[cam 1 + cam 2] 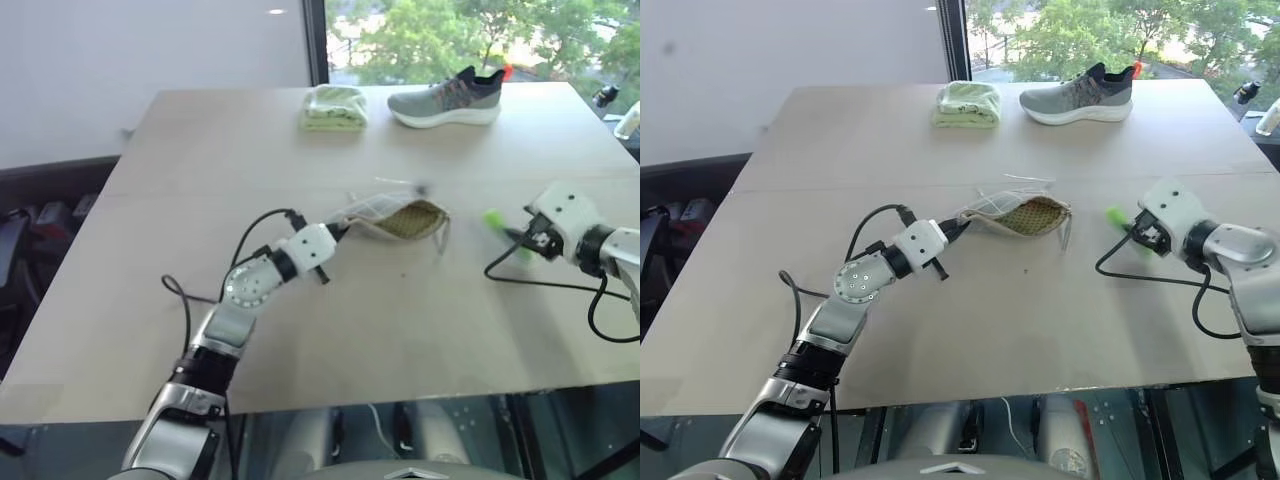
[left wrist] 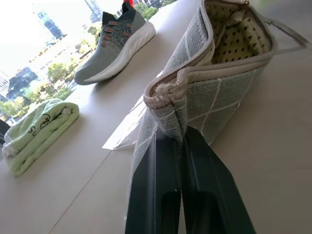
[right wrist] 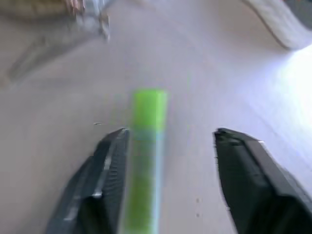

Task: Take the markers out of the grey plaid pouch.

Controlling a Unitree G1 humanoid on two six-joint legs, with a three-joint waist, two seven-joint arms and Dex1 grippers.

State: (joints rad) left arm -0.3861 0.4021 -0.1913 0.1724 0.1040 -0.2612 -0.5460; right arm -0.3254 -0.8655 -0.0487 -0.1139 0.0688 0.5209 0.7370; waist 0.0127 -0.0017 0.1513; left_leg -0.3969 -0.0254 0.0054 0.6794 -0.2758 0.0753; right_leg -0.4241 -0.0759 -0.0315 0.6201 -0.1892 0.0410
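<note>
The grey plaid pouch [image 1: 400, 218] lies on its side mid-table, its mouth gaping and its dotted yellow lining showing [image 2: 229, 34]. My left gripper [image 1: 335, 232] is shut on the pouch's corner by the zipper end [image 2: 163, 95]. To the right, my right gripper [image 1: 522, 240] stands open just above the table. A fluorescent green marker [image 1: 496, 222] sits at its fingertips. In the right wrist view this marker [image 3: 146, 141] lies along the inner side of one finger [image 3: 105, 170], with a wide gap to the other finger [image 3: 243, 165]. I cannot tell whether it rests on the table.
A grey sneaker [image 1: 445, 100] and a folded light-green cloth [image 1: 334, 107] sit at the table's far edge. A thin clear sheet [image 2: 124, 131] lies beside the pouch. A black cable [image 1: 540, 285] trails from my right wrist across the table.
</note>
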